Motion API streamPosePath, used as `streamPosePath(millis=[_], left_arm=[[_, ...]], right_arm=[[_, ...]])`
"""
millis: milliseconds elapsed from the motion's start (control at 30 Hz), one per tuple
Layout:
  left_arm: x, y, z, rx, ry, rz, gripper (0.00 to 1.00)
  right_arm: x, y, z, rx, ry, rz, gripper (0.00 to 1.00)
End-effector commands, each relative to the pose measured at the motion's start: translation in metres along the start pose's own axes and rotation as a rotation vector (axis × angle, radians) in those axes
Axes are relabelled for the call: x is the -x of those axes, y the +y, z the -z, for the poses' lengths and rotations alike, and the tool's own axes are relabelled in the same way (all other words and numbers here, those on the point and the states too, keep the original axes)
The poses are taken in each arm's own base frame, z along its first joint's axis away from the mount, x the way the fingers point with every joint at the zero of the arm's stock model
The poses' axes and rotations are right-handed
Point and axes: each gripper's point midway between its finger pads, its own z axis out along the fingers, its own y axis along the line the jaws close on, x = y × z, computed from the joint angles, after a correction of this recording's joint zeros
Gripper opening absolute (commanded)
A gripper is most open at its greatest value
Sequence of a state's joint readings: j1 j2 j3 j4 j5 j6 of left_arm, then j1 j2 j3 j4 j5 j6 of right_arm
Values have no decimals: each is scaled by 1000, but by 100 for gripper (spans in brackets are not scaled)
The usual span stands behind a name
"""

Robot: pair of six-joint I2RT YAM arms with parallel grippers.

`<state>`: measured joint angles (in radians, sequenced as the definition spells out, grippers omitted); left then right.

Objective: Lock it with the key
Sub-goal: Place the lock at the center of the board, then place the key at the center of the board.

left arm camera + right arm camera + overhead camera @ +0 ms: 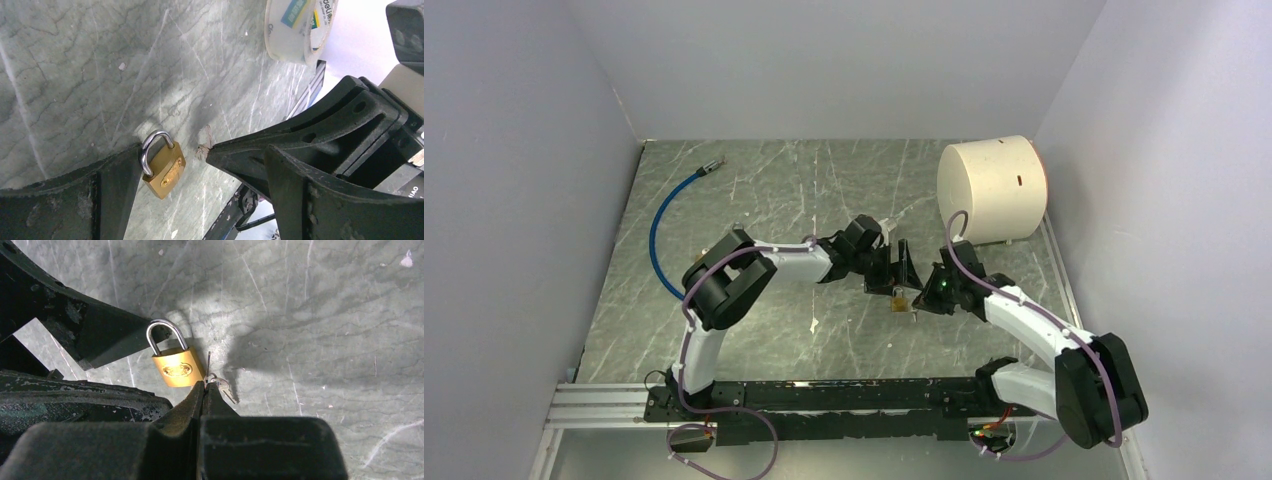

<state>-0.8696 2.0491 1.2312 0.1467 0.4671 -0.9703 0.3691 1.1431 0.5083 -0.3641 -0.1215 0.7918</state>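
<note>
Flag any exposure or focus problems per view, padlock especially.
Top external: even light, soft shadows, padlock tiny. Left wrist: padlock sharp, wall top right blown white, near fingers dark. Right wrist: padlock sharp, bright patch on table above it, heavy shadow right of keys, own fingers soft.

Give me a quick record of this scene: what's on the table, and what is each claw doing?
padlock: brass, lying flat on the table, shackle looks closed
keys: beside the padlock's lower corner, at the right gripper's tips
left gripper: open, one finger right beside the shackle
right gripper: shut, apparently pinching the keys
also there: white cylinder, blue cable, tape roll
</note>
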Motion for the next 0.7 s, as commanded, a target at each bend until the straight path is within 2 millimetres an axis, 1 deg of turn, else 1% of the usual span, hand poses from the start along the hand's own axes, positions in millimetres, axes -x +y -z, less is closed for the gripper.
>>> streamPosePath(millis=[0, 133, 367, 433, 533, 667], left_arm=[[3, 7, 3, 106, -41, -55, 94], [9, 1, 8, 107, -70, -69, 94], [16, -3, 13, 111, -100, -70, 94], [19, -7, 15, 108, -111, -80, 94], [25, -12, 20, 117, -133, -95, 94], [29, -12, 32, 148, -170, -99, 94]], right_arm=[[6, 8, 4, 54, -34, -13, 0], [5, 8, 6, 55, -32, -9, 0], [2, 9, 5, 75, -24, -9, 0], [1, 9, 5, 76, -21, -10, 0], [0, 9, 5, 84, -22, -10, 0], [-1, 10, 3, 92, -15, -11, 0]])
